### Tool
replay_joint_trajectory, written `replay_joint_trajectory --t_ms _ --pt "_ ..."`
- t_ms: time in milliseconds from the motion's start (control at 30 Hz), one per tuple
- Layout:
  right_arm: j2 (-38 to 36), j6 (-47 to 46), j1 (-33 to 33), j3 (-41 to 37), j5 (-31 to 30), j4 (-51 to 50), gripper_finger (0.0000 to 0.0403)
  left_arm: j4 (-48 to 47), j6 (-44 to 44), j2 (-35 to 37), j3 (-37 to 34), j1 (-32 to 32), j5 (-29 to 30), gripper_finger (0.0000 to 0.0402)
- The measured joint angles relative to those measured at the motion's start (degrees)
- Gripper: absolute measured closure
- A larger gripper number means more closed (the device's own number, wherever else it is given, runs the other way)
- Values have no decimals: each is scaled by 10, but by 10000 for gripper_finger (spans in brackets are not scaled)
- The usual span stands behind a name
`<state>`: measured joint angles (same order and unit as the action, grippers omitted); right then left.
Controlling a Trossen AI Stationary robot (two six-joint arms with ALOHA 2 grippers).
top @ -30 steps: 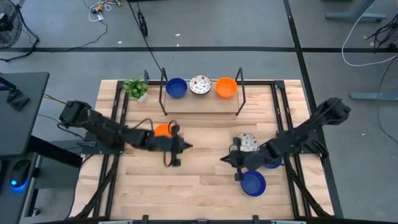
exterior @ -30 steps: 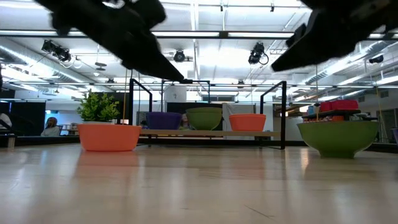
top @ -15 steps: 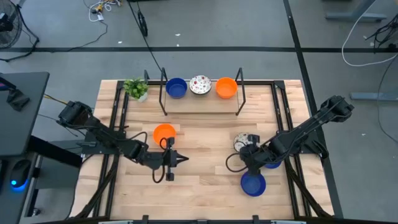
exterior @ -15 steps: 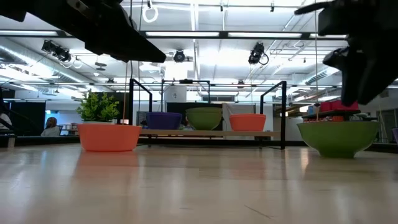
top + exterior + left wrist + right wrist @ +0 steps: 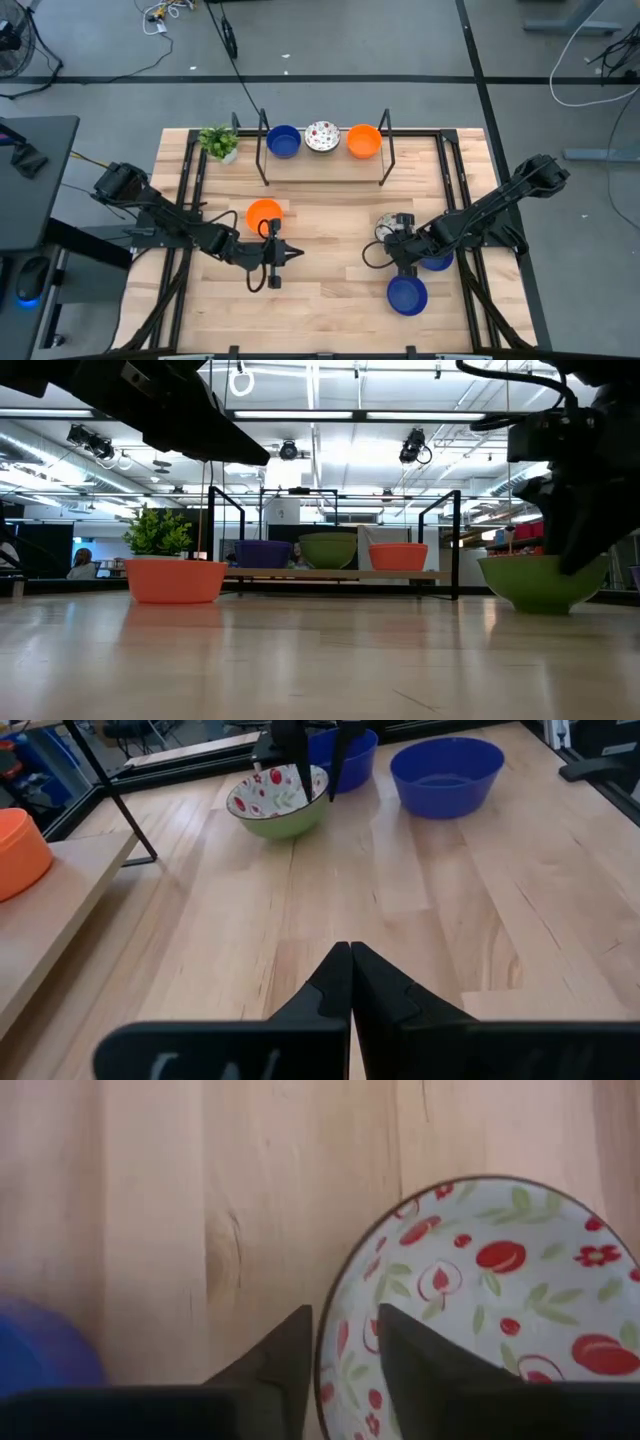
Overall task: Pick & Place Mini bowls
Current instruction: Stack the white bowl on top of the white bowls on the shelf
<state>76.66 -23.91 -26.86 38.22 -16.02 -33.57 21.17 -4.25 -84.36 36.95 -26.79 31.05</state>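
A white mini bowl with red flowers inside and green outside (image 5: 396, 227) (image 5: 480, 1300) (image 5: 280, 800) rests on the table at the right. My right gripper (image 5: 398, 241) (image 5: 345, 1314) points down at it, open. One finger stands outside its rim (image 5: 330, 1330) and one inside; I see no touch. An orange mini bowl (image 5: 264, 213) (image 5: 175, 580) sits left of centre. My left gripper (image 5: 293, 253) (image 5: 350, 956) hovers shut near it, holding nothing. Two blue mini bowls (image 5: 407, 296) (image 5: 439, 263) lie by the right arm.
A low black-framed shelf (image 5: 322, 168) at the far edge carries a blue (image 5: 284, 141), a flowered (image 5: 322, 136) and an orange bowl (image 5: 363, 141). A small potted plant (image 5: 219, 143) stands to its left. Bare wood lies between the two grippers.
My right gripper has tipped from pointing toward the table's left to pointing down, and has moved toward the table's right and down onto the flowered bowl's rim. My left gripper has drawn back from the orange bowl toward the near edge; the bowl stays on the table.
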Motion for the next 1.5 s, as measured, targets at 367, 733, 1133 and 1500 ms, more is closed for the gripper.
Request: replay_joint_trajectory --t_ms 367,733,1133,1500 --pt "1 30 1 23 -13 25 385 0 0 0 0 0 0 397" --pt "2 351 117 156 11 197 398 3 0 0 0 0 0 397" --pt "165 551 375 400 133 112 400 -1 0 0 0 0 0 397" --pt "292 583 497 513 142 50 400 -1 0 0 0 0 -4 397"
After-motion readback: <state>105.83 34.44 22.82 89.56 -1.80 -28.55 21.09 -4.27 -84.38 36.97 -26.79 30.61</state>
